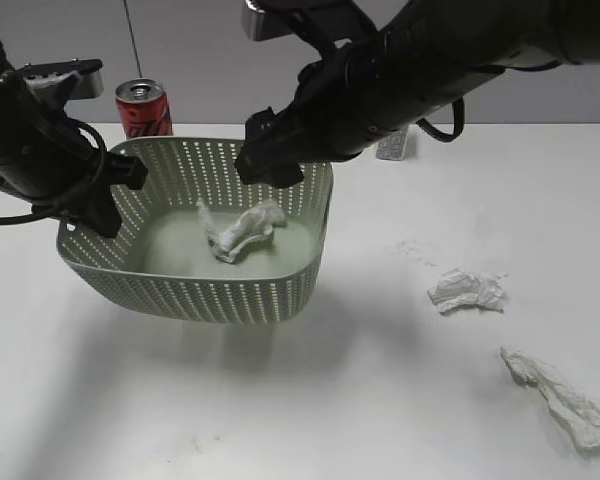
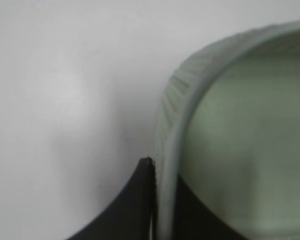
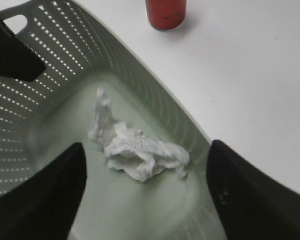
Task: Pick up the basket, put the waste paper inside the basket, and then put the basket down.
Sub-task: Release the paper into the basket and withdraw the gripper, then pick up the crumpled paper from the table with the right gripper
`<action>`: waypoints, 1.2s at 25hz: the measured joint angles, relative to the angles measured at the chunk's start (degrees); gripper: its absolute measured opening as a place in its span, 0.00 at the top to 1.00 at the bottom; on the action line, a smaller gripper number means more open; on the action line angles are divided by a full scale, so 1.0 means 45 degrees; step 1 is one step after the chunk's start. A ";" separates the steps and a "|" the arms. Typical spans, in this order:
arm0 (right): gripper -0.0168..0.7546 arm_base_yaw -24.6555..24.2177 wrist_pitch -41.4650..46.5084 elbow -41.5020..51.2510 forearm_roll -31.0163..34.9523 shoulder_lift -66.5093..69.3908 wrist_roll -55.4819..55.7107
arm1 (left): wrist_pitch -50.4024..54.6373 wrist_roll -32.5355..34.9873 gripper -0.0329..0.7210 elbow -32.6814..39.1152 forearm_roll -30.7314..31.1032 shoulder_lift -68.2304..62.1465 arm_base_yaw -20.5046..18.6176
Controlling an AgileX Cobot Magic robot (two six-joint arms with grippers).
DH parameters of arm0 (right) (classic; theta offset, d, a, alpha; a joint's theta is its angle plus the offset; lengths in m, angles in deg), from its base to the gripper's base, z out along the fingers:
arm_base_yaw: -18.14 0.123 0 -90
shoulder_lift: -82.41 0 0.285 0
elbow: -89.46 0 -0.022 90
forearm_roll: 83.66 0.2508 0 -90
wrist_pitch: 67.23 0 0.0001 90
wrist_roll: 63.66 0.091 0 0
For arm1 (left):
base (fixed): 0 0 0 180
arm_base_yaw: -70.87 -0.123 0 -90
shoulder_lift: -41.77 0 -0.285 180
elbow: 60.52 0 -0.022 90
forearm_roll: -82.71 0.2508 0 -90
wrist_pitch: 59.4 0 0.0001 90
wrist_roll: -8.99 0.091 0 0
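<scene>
One crumpled white paper wad lies inside pale sage-green slotted plastic basket, directly under right gripper, jaws spread wide, holding nothing. Left gripper clamps basket's left rim, basket lifted, tilted above white table. Two more white wads remain on table: small one right of basket, long one at front right, long axis diagonal. Right arm is nearer to both. Red soda can behind basket, lettering not readable.

Three paper wads — one basket, one can.
</scene>
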 joint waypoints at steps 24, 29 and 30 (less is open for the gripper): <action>0.22 -0.5022 0.1797 0.2696 -0.3333 0.2211 0.3358 | 0.0255 0.0002 0.95 0.0032 0.0028 -0.0845 0.0000; 0.59 -0.5022 0.1677 0.2696 -0.3256 0.2491 0.3331 | -0.0042 0.0002 0.95 0.0048 0.0028 -0.0866 0.0000; 0.74 -0.5022 0.1677 0.2696 -0.3243 0.2491 0.3331 | -0.0129 0.0002 0.95 0.0048 0.0028 -0.0866 0.0000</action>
